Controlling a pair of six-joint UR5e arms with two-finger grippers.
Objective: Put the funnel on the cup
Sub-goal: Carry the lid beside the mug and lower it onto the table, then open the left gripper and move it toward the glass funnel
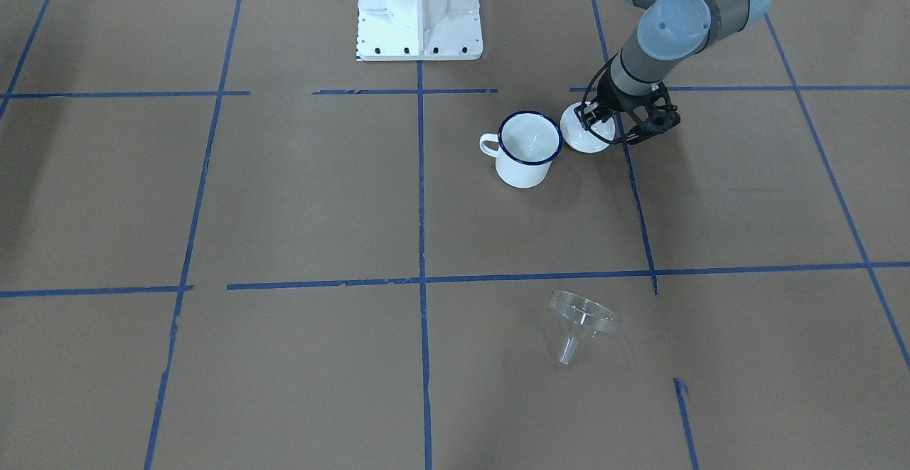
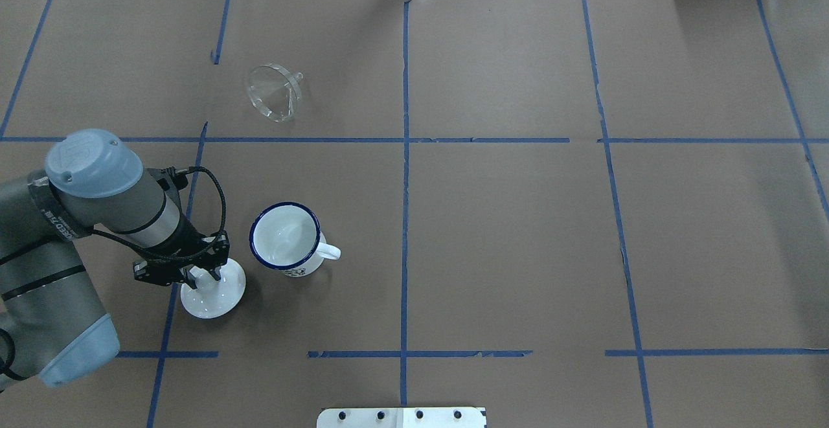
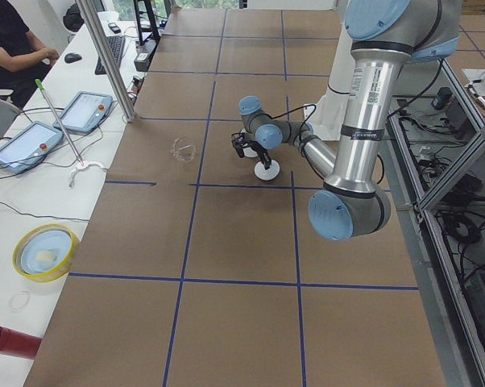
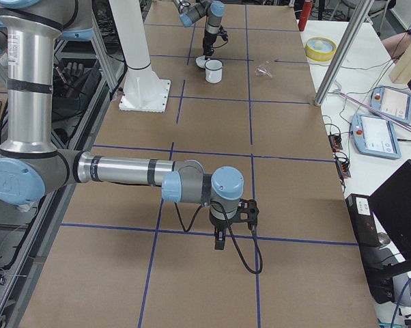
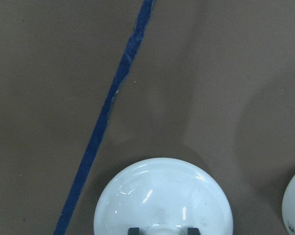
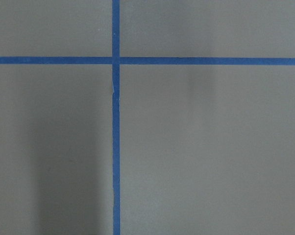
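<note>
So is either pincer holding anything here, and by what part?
Left pincer straddles the lid at its knob; whether it grips cannot be told. Right pincer holds nothing.

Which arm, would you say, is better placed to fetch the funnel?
Left: its hand sits at the lid by the cup, on the same half of the table as the funnel; the right hand is far off.
</note>
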